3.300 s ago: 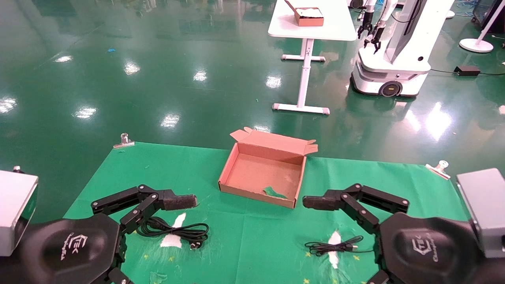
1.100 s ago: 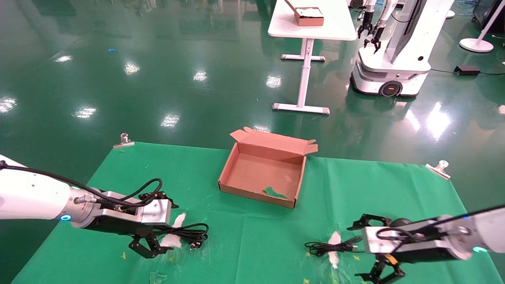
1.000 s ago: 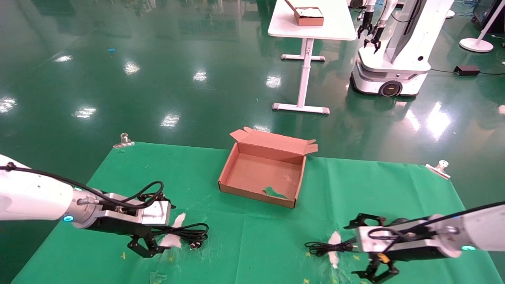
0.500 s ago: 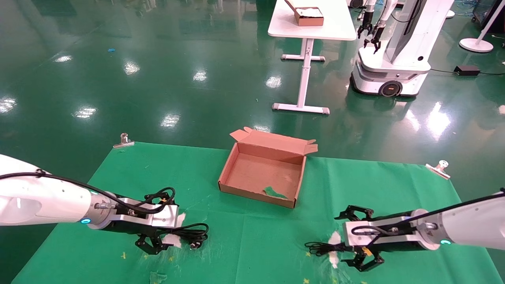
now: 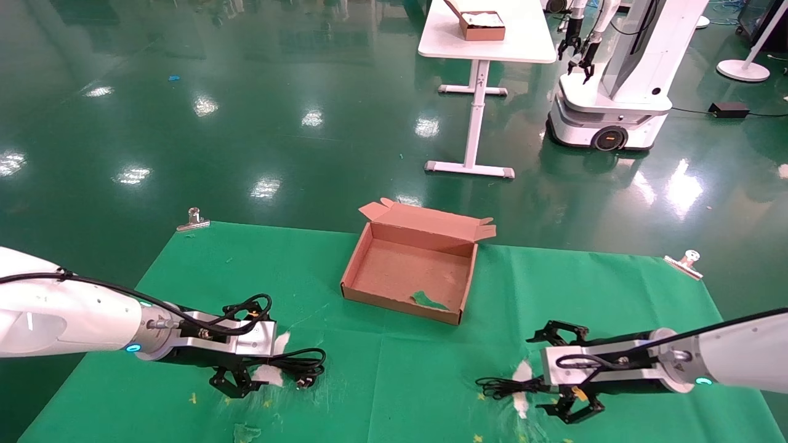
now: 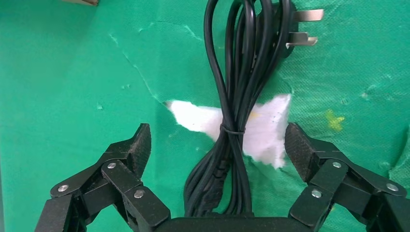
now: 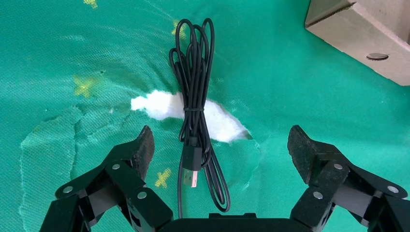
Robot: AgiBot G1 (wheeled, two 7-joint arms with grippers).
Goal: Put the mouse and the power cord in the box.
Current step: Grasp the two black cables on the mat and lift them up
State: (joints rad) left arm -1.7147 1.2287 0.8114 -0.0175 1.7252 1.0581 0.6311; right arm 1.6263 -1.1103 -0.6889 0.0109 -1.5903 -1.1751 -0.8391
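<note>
On the tabletop, covered in green cloth, the box sits open near the far middle, lid flap folded back. Inside: bare cardboard floor with one green scrap.

Left gripper: low over the near-left cloth, fingers spread wide, holding nothing. The power cord lies flat between its two fingertips, bundled and cinched by a thin tie at the middle. Neither pad touches the cord. Its plug lies at the far end of the bundle, two metal prongs visible. Under the cord, a torn patch of cloth shows white. In the head view the cord lies well left of and nearer than the box, with the left gripper at its left end.

Right gripper: low over the near-right cloth, also released, fingers spread and empty. A thin cable, looped and tied, lies between the pads without contact; its USB plug points back toward the gripper. It too lies over a white tear. A corner of the box shows beyond. In the head view the cable lies just left of the right gripper.

Mouse body: not seen in any view.
</note>
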